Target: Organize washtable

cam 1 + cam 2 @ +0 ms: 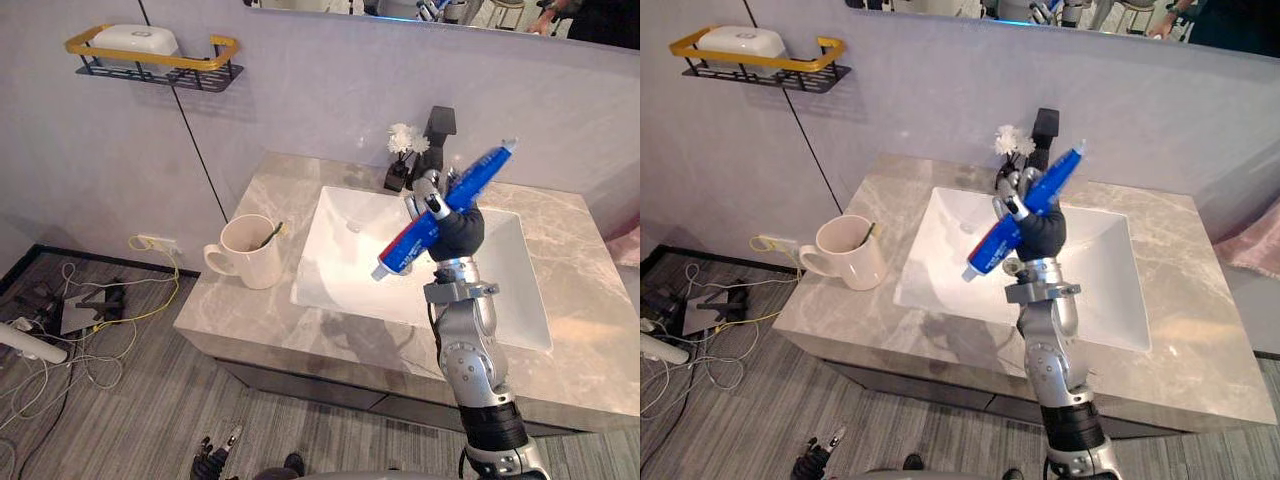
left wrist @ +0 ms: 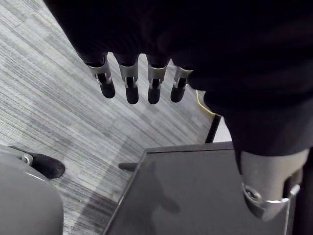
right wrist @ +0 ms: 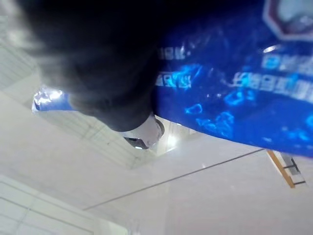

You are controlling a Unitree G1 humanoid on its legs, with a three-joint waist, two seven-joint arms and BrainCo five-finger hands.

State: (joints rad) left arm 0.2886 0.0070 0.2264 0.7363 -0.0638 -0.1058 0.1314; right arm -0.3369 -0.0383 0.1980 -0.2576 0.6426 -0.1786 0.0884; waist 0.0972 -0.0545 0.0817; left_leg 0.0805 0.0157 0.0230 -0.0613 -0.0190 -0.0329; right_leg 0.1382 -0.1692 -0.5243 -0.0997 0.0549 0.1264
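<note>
We see the right robot hand [image 1: 457, 232] raised above the sink [image 1: 335, 262], its fingers curled round a blue tube [image 1: 480, 176] near the tube's middle. The tube is off the desk [image 1: 240, 312], held in the air at a slant. Its capped end points down towards the robot's left, over the basin, and its flat crimped end points up towards the right, in front of the wall. In the right wrist view the tube [image 3: 234, 93] lies close against that hand's dark cover.

The left robot hand [image 2: 129, 84] hangs low beside the dark side of the cabinet [image 2: 195, 196], over the grey striped floor [image 2: 54, 112]. Its fingers are straight and relaxed, a little apart, and hold nothing.

On the desk, left of the sink, a cream mug [image 1: 250, 258] stands upright with its handle turned to the left. A thin dark stick [image 1: 272, 235] leans against its rim from inside; we cannot tell what it is. At the back of the sink stands a black tap [image 1: 440, 124], and just beside it, to its left, a small dark vase of white flowers [image 1: 405, 139]. On the wall well to the left of the desk hangs a black wire shelf [image 1: 200, 78] with a yellow rail, and a white box [image 1: 135, 42] lies in it. Yellow and white cables [image 1: 110, 330] lie tangled on the floor left of the desk.
</note>
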